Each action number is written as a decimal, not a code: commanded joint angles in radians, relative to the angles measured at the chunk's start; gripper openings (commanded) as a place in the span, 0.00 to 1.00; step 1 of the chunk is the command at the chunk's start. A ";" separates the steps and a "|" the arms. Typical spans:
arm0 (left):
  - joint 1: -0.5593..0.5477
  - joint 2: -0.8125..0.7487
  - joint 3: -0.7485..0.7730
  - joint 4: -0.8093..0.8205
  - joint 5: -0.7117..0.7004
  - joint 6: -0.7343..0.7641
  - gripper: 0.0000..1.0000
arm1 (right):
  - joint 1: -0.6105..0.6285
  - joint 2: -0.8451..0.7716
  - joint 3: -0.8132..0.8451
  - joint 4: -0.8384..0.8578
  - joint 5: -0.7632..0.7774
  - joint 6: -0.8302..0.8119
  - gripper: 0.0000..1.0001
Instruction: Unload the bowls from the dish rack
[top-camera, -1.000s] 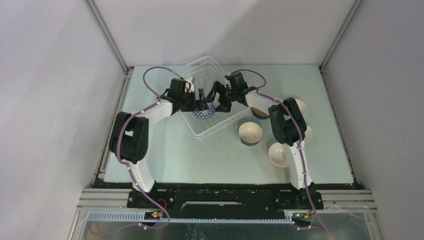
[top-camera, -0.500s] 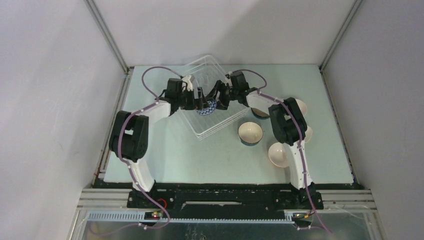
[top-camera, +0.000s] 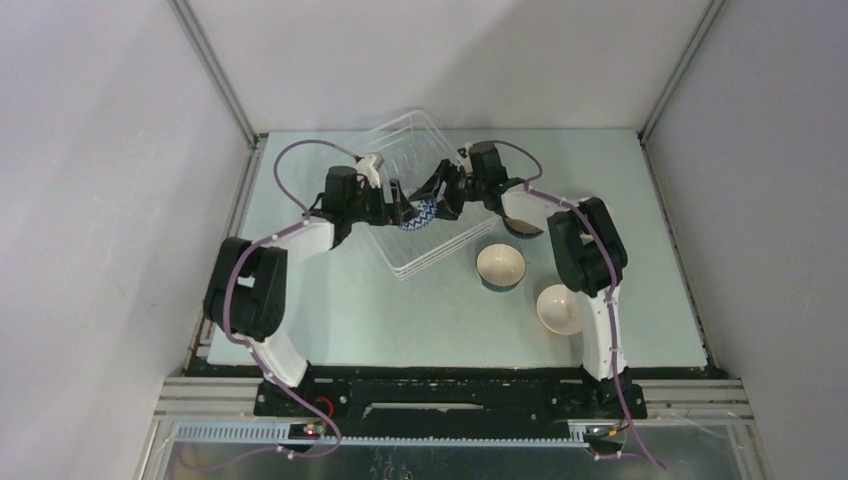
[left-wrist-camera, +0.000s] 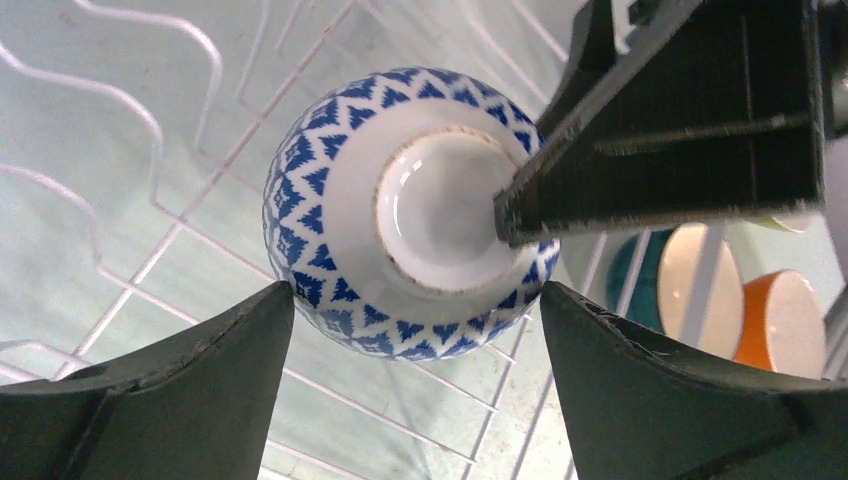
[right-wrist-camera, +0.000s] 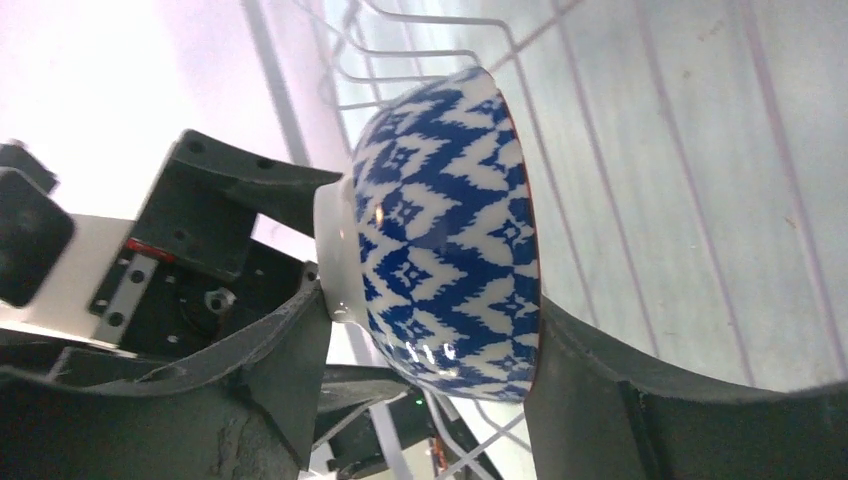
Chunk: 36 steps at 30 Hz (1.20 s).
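A blue-and-white patterned bowl (top-camera: 418, 213) is held on its side above the white wire dish rack (top-camera: 420, 135). My right gripper (top-camera: 434, 203) is shut on it. In the right wrist view, one finger presses its white foot and the other its rim, with the bowl (right-wrist-camera: 450, 230) between them. My left gripper (left-wrist-camera: 412, 300) is closed on the bowl too. Its tips clamp the bowl by its sides. A finger of the right gripper lies across the foot ring. In the top view the left gripper (top-camera: 396, 206) sits at the bowl's left.
Outside the rack on the right stand a cream-inside teal bowl (top-camera: 500, 265), a white bowl (top-camera: 560, 308) and a brown-inside bowl (top-camera: 522, 225). The left wrist view shows the teal bowl (left-wrist-camera: 690, 290) and an orange bowl (left-wrist-camera: 785, 320) past the rack wires (left-wrist-camera: 150, 120).
The right gripper has closed on the bowl, which has tipped from lying down onto its side. The left arm has risen slightly with its jaws closed on the bowl.
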 joint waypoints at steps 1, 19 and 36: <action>-0.031 -0.075 -0.065 0.174 0.144 -0.077 0.92 | -0.007 -0.123 0.006 0.204 -0.056 0.101 0.00; -0.031 -0.132 -0.118 0.291 0.155 -0.147 0.95 | -0.077 -0.178 0.019 -0.097 0.008 -0.090 0.00; -0.263 -0.683 -0.208 -0.098 -0.350 -0.080 0.99 | -0.118 -0.490 0.319 -1.094 0.900 -0.555 0.00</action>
